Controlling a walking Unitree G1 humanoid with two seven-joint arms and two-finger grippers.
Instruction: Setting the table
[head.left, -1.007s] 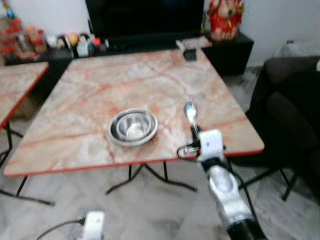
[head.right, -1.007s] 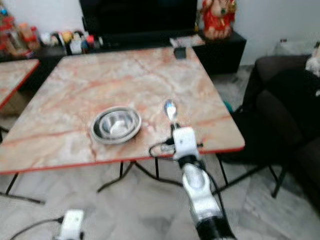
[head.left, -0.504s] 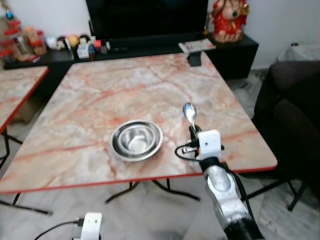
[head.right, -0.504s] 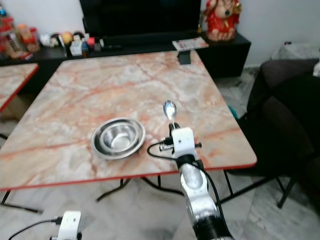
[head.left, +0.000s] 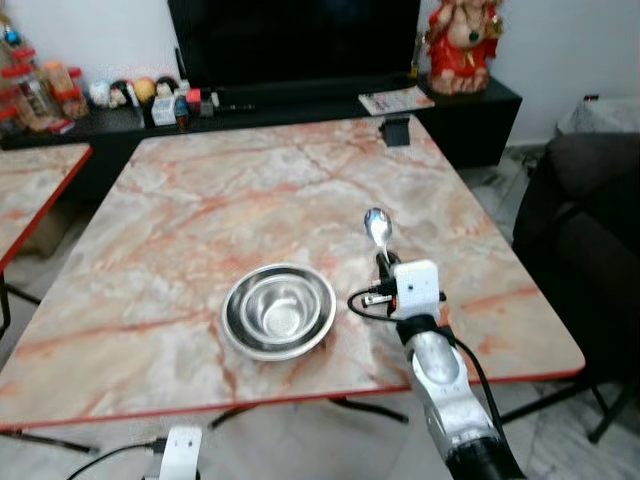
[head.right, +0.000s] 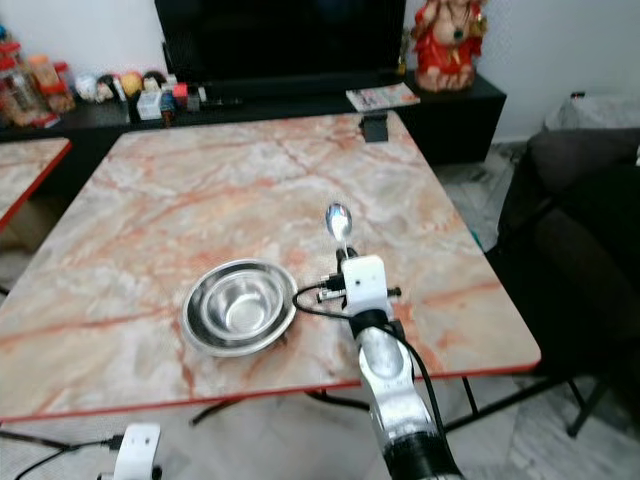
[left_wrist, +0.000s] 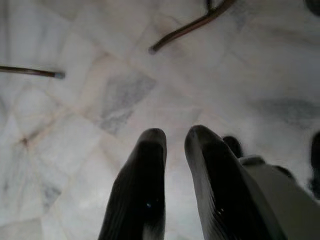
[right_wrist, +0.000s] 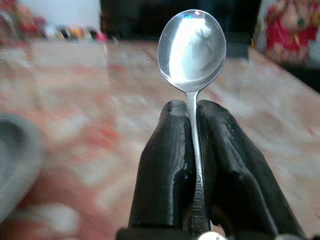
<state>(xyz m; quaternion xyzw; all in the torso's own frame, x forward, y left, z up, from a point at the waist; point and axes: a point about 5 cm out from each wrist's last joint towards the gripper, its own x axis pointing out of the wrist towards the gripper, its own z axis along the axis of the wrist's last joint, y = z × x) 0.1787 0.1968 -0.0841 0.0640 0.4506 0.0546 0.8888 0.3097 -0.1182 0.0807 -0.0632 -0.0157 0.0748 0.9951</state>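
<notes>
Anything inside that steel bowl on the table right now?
The bowl has a smaller steel bowl inside: shiny metal, with reflections. The table surface under it is bare. The spoon is not in it; the right gripper holds the spoon upright, off to the bowl's right.

Silver right arm (head.left: 445, 385), white wrist block (head.left: 416, 287), black cable (head.left: 365, 299)

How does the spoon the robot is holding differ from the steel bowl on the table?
The spoon is clamped by its handle in the right gripper, raised above the table; the steel bowl sits on the marble-patterned top, untouched. The spoon is slim with a small oval head; the bowl is round, wide and deep. The spoon lies to the bowl's right. Both are shiny metal.
</notes>
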